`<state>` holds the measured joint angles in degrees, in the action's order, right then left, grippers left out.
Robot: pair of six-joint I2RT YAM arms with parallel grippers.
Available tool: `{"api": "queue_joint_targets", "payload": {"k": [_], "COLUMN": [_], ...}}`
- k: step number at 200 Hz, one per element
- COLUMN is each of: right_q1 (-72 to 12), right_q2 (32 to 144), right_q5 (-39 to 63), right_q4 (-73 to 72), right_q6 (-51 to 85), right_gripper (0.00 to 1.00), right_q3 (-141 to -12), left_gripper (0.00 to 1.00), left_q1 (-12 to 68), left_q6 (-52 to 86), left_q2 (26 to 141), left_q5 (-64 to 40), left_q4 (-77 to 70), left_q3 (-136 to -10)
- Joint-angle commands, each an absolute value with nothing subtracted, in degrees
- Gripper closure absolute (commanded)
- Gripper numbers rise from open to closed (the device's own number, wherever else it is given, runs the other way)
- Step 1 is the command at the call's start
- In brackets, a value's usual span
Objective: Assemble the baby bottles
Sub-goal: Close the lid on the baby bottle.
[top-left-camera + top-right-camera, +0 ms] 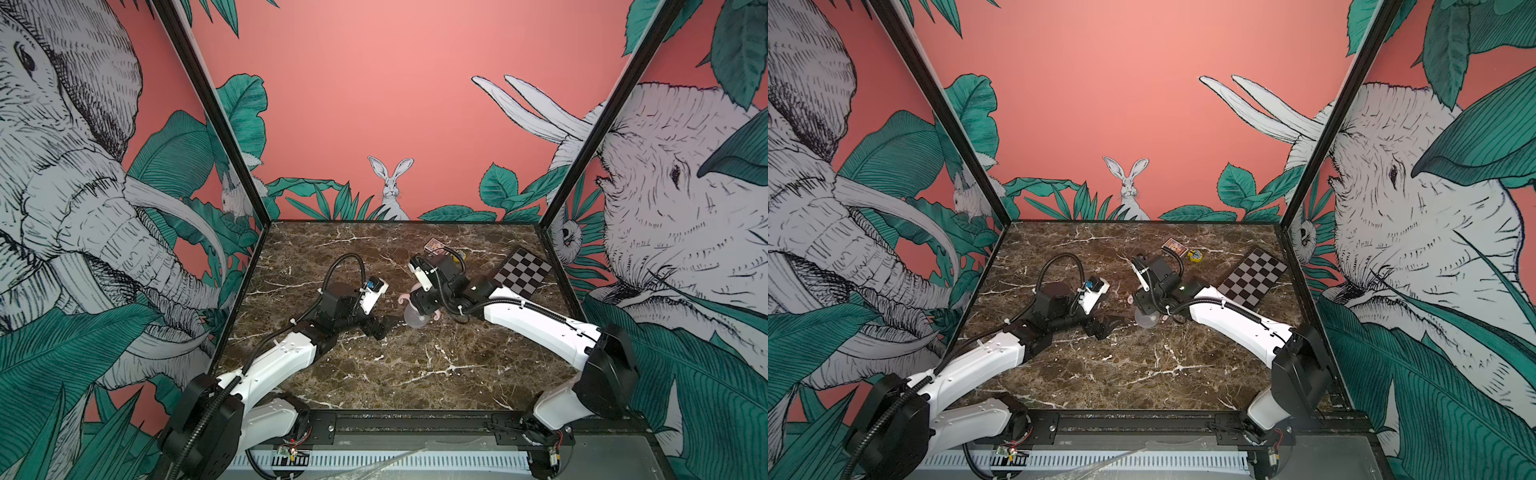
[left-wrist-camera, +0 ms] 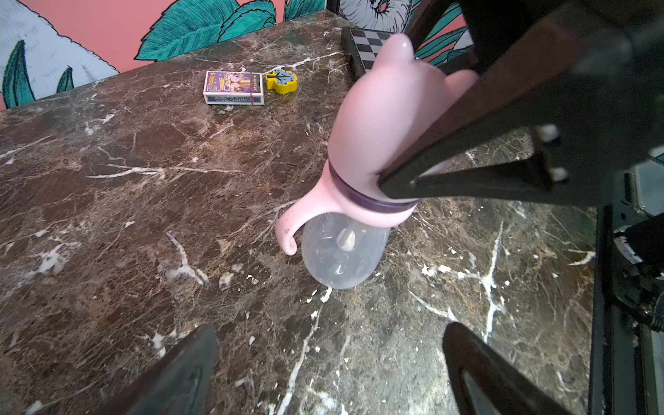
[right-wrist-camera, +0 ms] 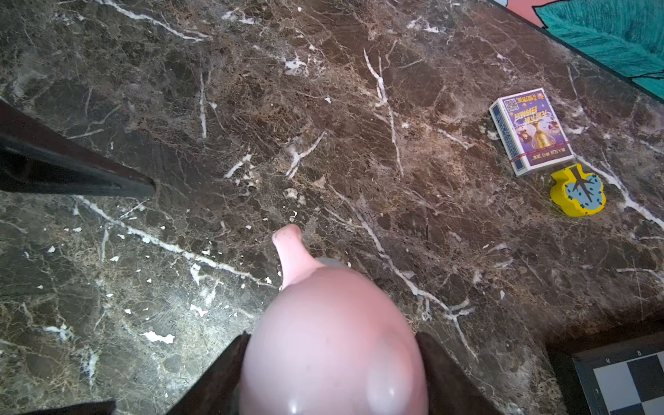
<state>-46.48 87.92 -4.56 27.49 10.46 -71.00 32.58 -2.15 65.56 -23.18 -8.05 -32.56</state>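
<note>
1. This is a staged robot test booth, not a lived-in room. The marble-patterned tabletop (image 1: 395, 374) is boxed in on three sides by printed wall panels (image 1: 374, 83) of elephants, a rabbit and leaves, which meet at black frame posts (image 1: 208, 104).
2. A left arm (image 1: 282, 357) and a right arm (image 1: 540, 320), both white and black, are mounted on a black rail (image 1: 415, 424) along the tabletop's near edge. A slotted cable duct (image 1: 415, 459) runs just outside that edge.
3. A checkered board (image 1: 524, 272) lies near the tabletop's far right corner.

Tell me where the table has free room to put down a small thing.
Bare: the near half of the table, and the far left corner behind the left claw. Crowded: the middle around the bottle, and the far right with card box and checkered board.
</note>
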Motion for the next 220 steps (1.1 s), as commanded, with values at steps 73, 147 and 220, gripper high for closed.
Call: {"api": "queue_joint_targets", "payload": {"k": [73, 147, 220], "right_q1": [-46.5, -46.5, -46.5], "right_q2": [85.9, 93.3, 97.2], "right_q5": [-2.4, 3.4, 0.1], "right_q4": [20.7, 34.9, 45.6], "right_q6": [12.6, 12.5, 12.7], "right_gripper": [0.33, 0.34, 0.34], "right_q3": [-62.9, -71.3, -77.3], "left_gripper": [0.00, 0.01, 0.00], "left_q1": [32.2, 32.2, 32.2], "left_q6": [-2.6, -2.6, -2.7], "left_q2": [65.0, 64.5, 64.6], "left_q5": [-23.8, -23.6, -23.2], "left_q4": [-8.5, -8.3, -8.0], "left_q3": [-33.7, -33.4, -33.3]}}
